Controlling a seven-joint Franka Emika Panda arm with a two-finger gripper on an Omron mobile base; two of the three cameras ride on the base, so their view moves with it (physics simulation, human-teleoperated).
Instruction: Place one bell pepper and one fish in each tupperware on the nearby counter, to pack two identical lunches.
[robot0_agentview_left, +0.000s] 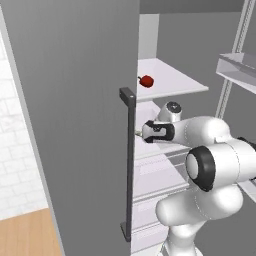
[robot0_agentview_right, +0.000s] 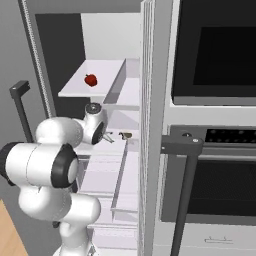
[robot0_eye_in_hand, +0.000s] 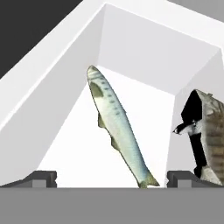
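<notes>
A slim silvery fish lies on the white floor of a fridge compartment, straight ahead of my open gripper, whose tips stand on either side of its tail without touching it. A second, darker striped fish sits at the right wall. From the right base view the hand reaches into the fridge toward a fish. A red bell pepper rests on the shelf above. The wooden floor shows at the lower left. The tupperware is out of view.
The open grey fridge door with its dark handle stands close on the left of the arm. White shelves and drawers lie below the hand. A black oven is to the right.
</notes>
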